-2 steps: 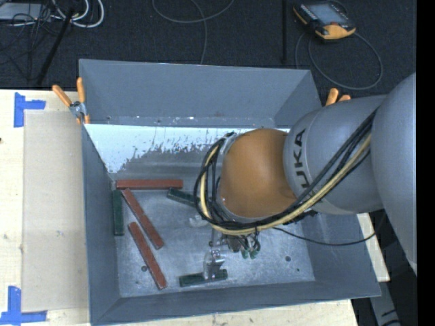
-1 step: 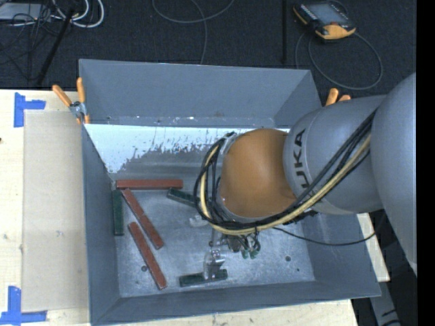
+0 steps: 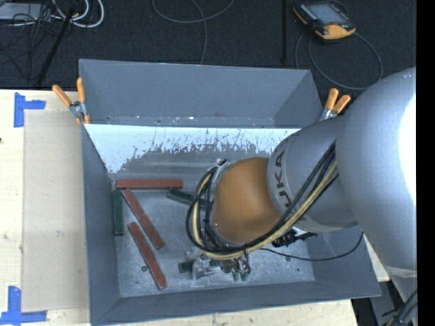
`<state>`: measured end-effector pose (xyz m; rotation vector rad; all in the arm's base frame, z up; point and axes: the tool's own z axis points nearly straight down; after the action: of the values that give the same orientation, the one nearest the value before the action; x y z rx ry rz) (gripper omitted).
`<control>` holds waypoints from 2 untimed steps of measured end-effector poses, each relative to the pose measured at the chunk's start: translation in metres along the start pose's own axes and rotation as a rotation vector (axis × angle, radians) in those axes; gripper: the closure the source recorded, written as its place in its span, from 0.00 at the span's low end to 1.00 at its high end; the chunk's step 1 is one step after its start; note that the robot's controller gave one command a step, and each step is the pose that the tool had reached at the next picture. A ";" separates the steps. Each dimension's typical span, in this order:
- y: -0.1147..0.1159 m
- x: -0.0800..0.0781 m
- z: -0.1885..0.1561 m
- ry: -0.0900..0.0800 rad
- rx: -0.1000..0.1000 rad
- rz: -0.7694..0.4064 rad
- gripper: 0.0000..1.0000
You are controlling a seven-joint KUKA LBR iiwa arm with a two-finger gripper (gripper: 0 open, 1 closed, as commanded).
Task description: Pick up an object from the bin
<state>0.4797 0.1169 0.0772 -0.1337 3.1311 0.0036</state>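
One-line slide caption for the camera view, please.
Gripper low by the grey bin's near wall, with three reddish-brown bars and a dark green strip lying at the view's left.

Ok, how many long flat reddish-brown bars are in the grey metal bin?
3. One reddish-brown bar lies crosswise toward the back wall, a second bar slants just in front of it, a third bar slants nearer the front wall. The arm may hide others.
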 end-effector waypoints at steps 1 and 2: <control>0.000 0.000 0.000 0.000 0.000 0.001 1.00; -0.013 -0.011 -0.118 0.009 0.002 0.008 1.00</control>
<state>0.4904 0.1041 0.1957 -0.1207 3.1403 0.0001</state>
